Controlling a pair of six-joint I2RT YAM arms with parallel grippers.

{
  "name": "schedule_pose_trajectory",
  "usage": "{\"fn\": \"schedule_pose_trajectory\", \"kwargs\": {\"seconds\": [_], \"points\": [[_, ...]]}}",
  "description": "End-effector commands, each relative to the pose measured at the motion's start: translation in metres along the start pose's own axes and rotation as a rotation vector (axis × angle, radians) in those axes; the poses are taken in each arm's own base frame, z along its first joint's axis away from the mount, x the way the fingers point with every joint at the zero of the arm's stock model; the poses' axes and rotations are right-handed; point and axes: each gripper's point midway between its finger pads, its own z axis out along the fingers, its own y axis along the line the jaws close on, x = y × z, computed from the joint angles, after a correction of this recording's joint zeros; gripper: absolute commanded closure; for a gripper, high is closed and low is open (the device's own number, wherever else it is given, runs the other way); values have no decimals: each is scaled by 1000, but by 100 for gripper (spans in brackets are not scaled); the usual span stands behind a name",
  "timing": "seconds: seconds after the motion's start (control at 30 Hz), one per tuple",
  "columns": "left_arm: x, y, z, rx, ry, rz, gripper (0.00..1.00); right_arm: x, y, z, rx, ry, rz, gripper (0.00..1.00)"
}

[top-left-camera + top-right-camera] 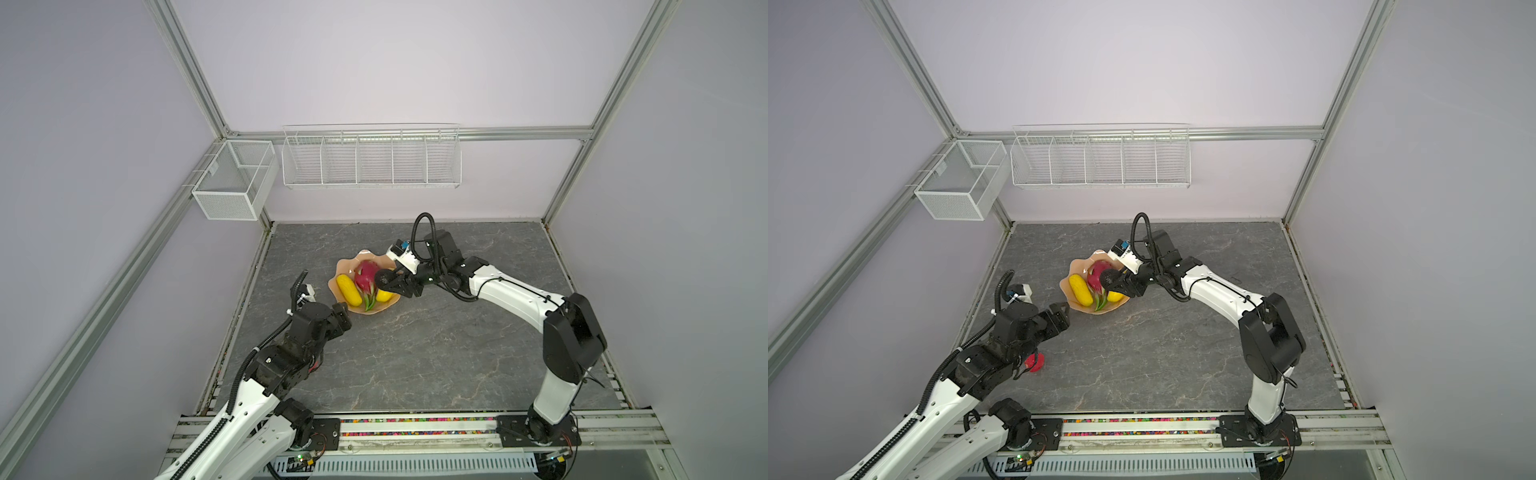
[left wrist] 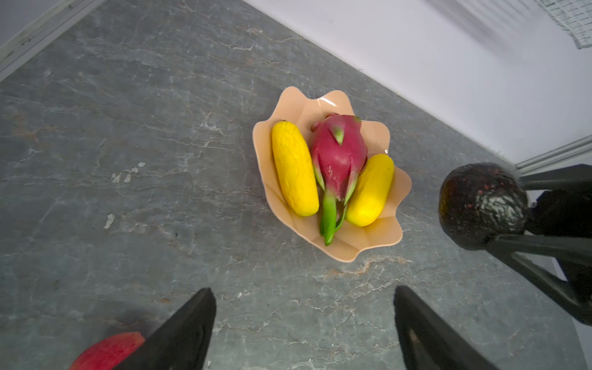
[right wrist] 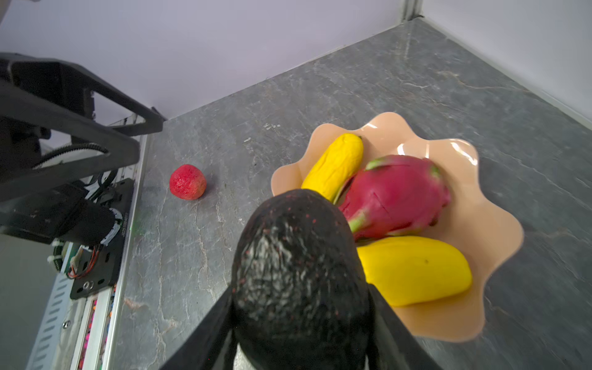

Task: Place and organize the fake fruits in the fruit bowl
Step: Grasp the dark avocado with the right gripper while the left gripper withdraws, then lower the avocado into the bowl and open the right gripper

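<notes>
Fruit bowl (image 1: 341, 269) as landmark: dragon fruit (image 1: 366, 277) along its middle, yellow fruits flanking. Right gripper (image 1: 388, 284) clamped on avocado (image 1: 384, 276), hovering over the bowl's right edge. Left gripper (image 2: 304, 326) gaping, empty; strawberry (image 3: 187, 182) beside it, well apart from the bowl.

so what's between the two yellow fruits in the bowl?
The dragon fruit, touching both yellow fruits in the bowl; clearest in the left wrist view.

No readable text, label or number shows anywhere.
</notes>
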Motion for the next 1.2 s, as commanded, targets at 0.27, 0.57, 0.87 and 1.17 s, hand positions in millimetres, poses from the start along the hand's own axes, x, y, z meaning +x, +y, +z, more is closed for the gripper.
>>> {"fn": "schedule_pose_trajectory", "kwargs": {"seconds": [0.27, 0.57, 0.87, 1.17], "points": [[12, 49, -24, -140, -9, -92, 12, 21, 5, 63, -57, 128, -82, 49], [28, 74, -24, -290, 47, -137, 11, 33, -8, 89, -29, 186, -81, 47], [53, 107, -8, -522, 69, -269, 12, 34, -10, 89, 0, 201, -103, 31], [82, 118, 13, -616, 139, -293, 26, 8, -1, 66, 23, 135, -141, 22]]}}
